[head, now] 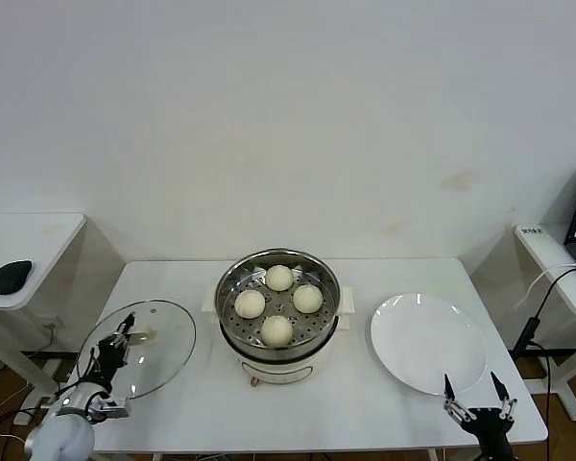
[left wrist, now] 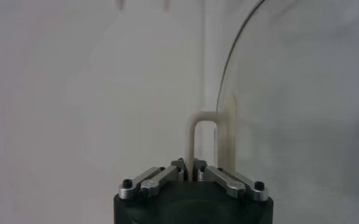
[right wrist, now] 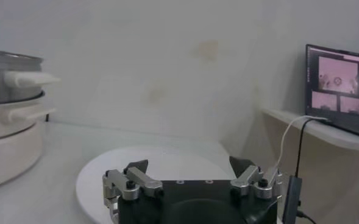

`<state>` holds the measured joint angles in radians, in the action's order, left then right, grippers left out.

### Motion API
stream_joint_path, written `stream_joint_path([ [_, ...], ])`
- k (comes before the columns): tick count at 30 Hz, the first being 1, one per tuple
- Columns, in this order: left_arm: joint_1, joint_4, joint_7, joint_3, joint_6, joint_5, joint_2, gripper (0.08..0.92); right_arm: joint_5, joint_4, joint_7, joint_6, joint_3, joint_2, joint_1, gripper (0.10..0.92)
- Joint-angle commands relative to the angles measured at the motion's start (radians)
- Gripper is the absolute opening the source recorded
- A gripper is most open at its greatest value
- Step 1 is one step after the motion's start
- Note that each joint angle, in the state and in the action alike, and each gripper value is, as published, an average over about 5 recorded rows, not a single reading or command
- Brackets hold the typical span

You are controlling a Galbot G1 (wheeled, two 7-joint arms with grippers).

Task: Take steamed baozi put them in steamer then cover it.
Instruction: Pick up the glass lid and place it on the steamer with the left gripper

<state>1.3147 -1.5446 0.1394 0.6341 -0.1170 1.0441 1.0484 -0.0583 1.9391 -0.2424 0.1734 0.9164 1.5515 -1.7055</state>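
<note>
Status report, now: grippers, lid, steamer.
Left gripper shut on glass lid's handle, lid left of steamer. Right gripper open, idle by plate. Four baozi inside. Nothing in the way.

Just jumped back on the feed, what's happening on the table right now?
All four baozi already sit on the perforated tray in the steamer, which is uncovered. The left pincer is shut on the cream handle of the glass cover, which is held above the table to the robot's left of the steamer. The right pincer hangs open at the near edge of the empty white plate, idle.
</note>
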Motion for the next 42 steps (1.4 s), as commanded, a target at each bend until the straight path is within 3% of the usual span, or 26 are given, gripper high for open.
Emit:
stream_joint_path([
  [1, 0.119, -0.323, -0.097, 0.116, 0.168, -0.063, -0.045, 0.145, 0.015, 0.005, 0.001, 0.000, -0.021, -0.004, -0.002, 0.823],
  [10, 0.094, -0.531, -0.217, 0.051, 0.292, -0.160, -0.131, 0.145, 0.058, 0.003, 0.006, 0.014, -0.035, 0.000, -0.008, 0.823],
  [20, -0.131, -0.515, -0.236, -0.315, 0.446, -0.200, -0.181, 0.145, 0.122, 0.026, 0.032, 0.018, -0.067, 0.026, -0.020, 0.823],
  [31, -0.419, -0.435, -0.350, -0.594, 0.595, -0.019, -0.033, 0.145, 0.186, 0.011, 0.052, 0.012, -0.115, 0.028, -0.012, 0.823],
  [42, -0.482, -0.379, -0.456, -0.673, 0.643, 0.197, 0.143, 0.145, 0.228, 0.000, 0.068, 0.009, -0.130, 0.029, -0.015, 0.823],
])
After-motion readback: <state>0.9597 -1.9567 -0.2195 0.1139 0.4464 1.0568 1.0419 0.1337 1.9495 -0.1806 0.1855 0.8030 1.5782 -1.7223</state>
